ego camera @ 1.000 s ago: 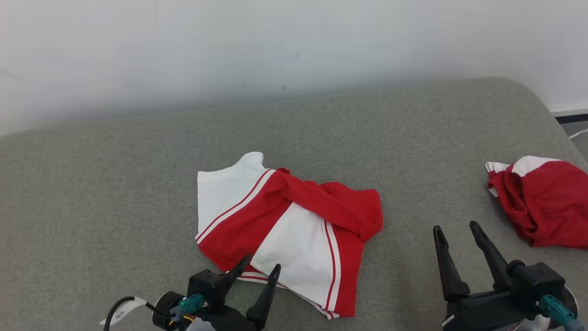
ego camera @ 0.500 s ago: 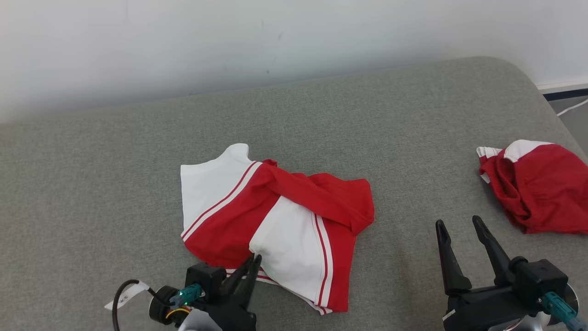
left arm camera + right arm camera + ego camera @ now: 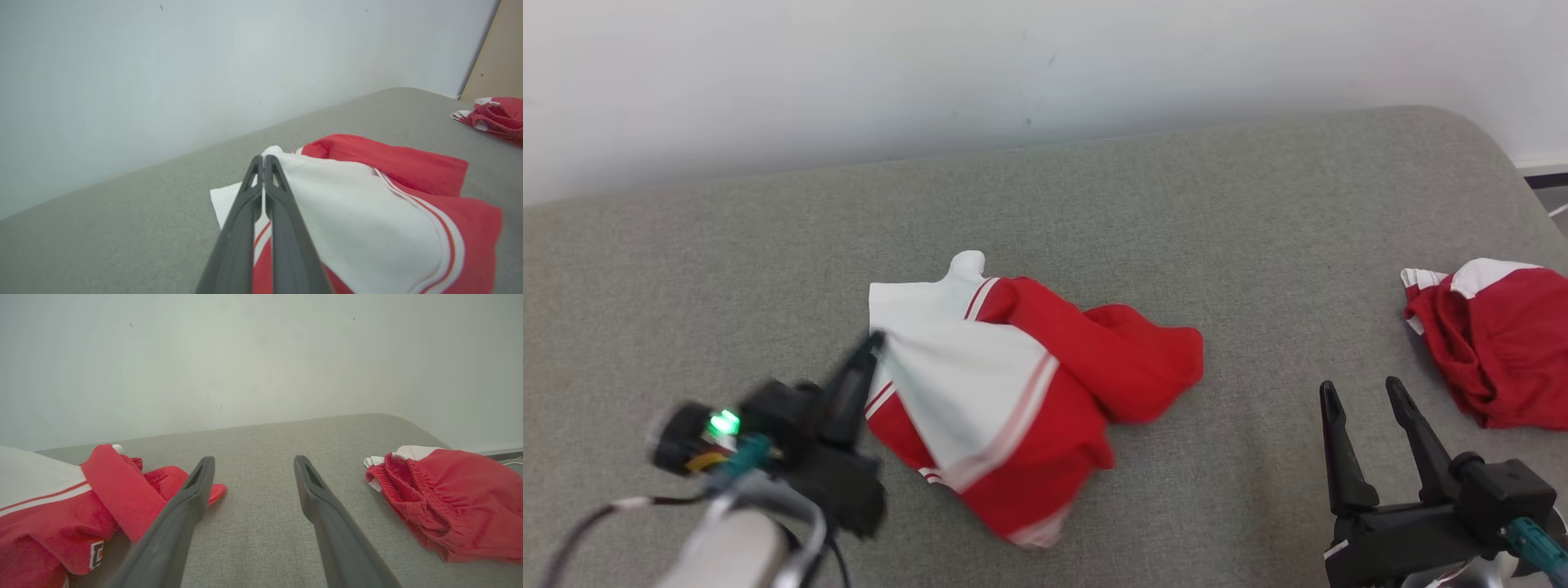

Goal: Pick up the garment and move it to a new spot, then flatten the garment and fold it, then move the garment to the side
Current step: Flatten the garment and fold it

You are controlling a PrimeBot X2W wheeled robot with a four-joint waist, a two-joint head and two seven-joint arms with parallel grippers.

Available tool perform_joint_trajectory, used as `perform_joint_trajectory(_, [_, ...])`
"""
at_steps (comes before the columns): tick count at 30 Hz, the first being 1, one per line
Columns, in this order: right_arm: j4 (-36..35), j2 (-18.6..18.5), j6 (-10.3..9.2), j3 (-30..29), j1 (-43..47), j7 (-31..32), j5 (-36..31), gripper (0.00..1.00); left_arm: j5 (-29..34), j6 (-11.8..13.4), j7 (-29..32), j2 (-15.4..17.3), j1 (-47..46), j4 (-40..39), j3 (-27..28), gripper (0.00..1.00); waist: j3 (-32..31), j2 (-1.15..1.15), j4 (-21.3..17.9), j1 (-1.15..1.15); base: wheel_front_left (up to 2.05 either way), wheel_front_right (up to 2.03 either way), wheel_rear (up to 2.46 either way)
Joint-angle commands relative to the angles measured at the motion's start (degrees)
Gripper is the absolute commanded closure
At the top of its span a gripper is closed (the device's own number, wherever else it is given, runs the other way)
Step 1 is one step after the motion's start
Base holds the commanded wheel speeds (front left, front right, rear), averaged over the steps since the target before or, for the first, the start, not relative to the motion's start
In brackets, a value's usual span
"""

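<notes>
Bright, even light (some motion blur)

Bare indoor test space, closer to a lab or robot training room than a home. A broad surface covered in grey woven fabric (image 3: 1094, 204), with a rounded corner, stands against a plain white wall (image 3: 1013, 65) marked by a few small dark scuffs. A beige panel (image 3: 500, 49) meets that wall at one side. A red and white garment (image 3: 980, 367) and a crumpled red garment (image 3: 1494, 351) lie well apart on the fabric.
</notes>
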Motion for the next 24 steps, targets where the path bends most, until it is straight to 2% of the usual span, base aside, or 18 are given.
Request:
perform_joint_trajectory(1, [0.0, 0.1, -0.06, -0.2, -0.6, -0.4, -0.3, 0.0, 1.0, 0.9, 0.9, 2.2, -1.5, -2.7, 1.5, 1.0, -0.1, 0.0, 0.3, 0.0, 0.0, 0.0, 0.0])
perform_joint_trajectory(4, [0.3, 0.3, -0.06, -0.4, -0.6, -0.6, -0.3, 0.0, 2.3, 2.2, 2.8, 5.9, -3.6, -7.8, 4.1, 1.0, -0.2, 0.0, 0.6, 0.0, 0.0, 0.0, 0.0])
perform_joint_trajectory(5, [0.3, 0.3, -0.06, -0.4, -0.6, -0.6, -0.3, 0.0, 2.3, 2.2, 2.8, 5.9, -3.6, -7.8, 4.1, 1.0, -0.2, 0.0, 0.6, 0.0, 0.0, 0.0, 0.0])
perform_joint_trajectory(11, [0.9, 0.7, -0.06, -0.7, -0.6, -1.1, 0.0, 0.0, 4.6, 4.0, 5.7, 11.1, -6.5, -15.1, 7.8, 1.0, -0.4, 0.0, 1.1, 0.0, 0.0, 0.0, 0.0])
perform_joint_trajectory(15, [1.2, 1.0, -0.06, -1.2, -0.5, -1.6, 0.2, 0.0, 4.9, 6.1, 7.1, 13.4, -4.1, -18.9, 10.0, 1.0, -0.1, 0.0, 1.5, 0.0, 0.0, 0.0, 0.0])
perform_joint_trajectory(18, [1.0, 1.1, -0.06, -1.7, -0.5, -1.6, 0.2, 0.0, 3.6, 8.2, 6.8, 13.7, 0.0, -21.3, 11.3, 1.0, 0.4, 0.0, 1.8, 0.0, 0.0, 0.0, 0.0])
perform_joint_trajectory(24, [0.9, 1.2, -0.06, -2.9, -0.7, -1.4, -0.1, 0.0, -0.7, 12.0, 1.3, 9.7, 11.6, -20.9, 12.5, 1.0, 1.4, 0.0, 3.0, 0.0, 0.0, 0.0, 0.0])
